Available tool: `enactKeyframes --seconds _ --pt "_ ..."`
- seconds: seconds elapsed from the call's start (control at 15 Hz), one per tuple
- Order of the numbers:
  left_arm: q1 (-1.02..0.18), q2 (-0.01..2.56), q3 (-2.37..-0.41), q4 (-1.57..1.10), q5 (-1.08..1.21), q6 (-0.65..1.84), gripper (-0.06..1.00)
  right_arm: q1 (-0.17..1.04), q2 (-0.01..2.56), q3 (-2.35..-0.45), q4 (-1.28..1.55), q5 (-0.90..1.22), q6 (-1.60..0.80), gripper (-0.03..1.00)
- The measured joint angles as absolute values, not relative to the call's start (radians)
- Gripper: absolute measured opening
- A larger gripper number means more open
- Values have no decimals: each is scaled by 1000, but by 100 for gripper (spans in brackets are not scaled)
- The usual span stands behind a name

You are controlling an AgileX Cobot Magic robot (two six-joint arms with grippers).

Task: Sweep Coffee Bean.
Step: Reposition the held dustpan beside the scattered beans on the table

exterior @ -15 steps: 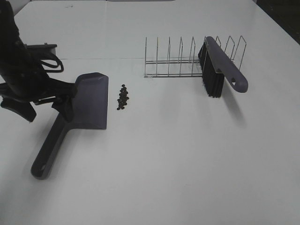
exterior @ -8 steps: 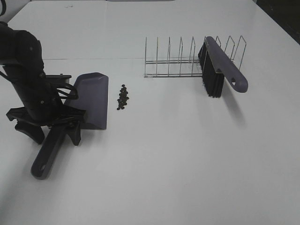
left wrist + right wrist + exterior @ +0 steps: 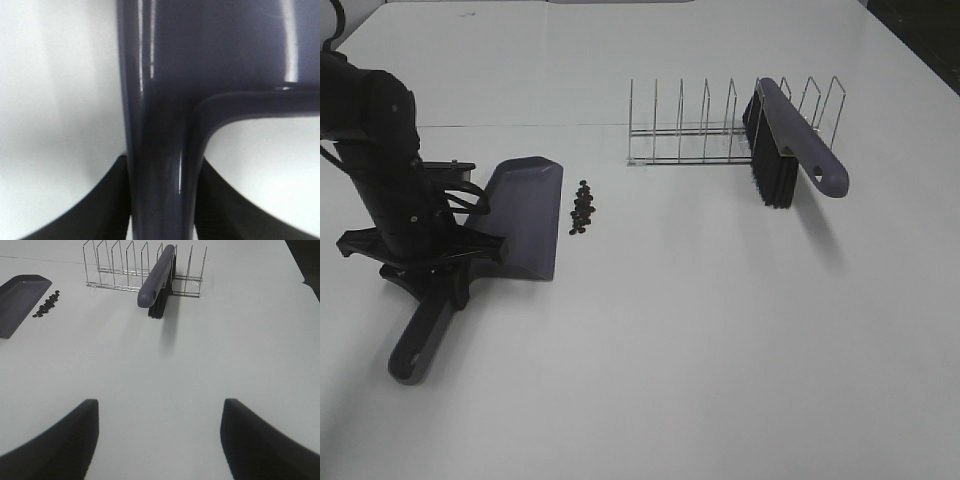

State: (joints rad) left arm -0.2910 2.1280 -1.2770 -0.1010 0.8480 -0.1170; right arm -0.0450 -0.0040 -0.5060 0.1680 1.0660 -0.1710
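A small cluster of dark coffee beans [image 3: 583, 208] lies on the white table just right of the purple-grey dustpan [image 3: 525, 215]. My left gripper [image 3: 445, 275] is shut on the dustpan's handle; in the left wrist view the handle [image 3: 155, 150] runs between my two black fingers [image 3: 112, 205]. The purple brush [image 3: 798, 140] with black bristles leans in the wire rack [image 3: 680, 130] at the back right. My right gripper [image 3: 159, 405] is open and empty, hovering over bare table; it sees the beans [image 3: 46, 305], dustpan [image 3: 17, 297] and brush [image 3: 156, 277] ahead.
The wire rack has several upright dividers and stands behind the beans to the right. The table's far right corner drops into a dark area [image 3: 920, 30]. The dustpan handle's end [image 3: 412, 355] points toward the front left.
My left gripper has come down over the dustpan handle and closed on it. The dustpan's pan has shifted slightly right, toward the beans. Brush and beans have not moved.
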Motion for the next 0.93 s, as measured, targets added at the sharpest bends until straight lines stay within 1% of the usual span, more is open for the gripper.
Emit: enactKeyframes --seconds 0.33,0.67,0.93 --pt "-291 2113 -1275 -86 880 -165 35 -45 -4 -506 168 1066 -171 61" --pt "-291 1945 -1269 -68 902 -192 35 -45 -4 -506 170 1066 -171 61" --pt "-291 1946 -1269 -68 903 -192 35 -45 2 -507 171 1059 -171 61"
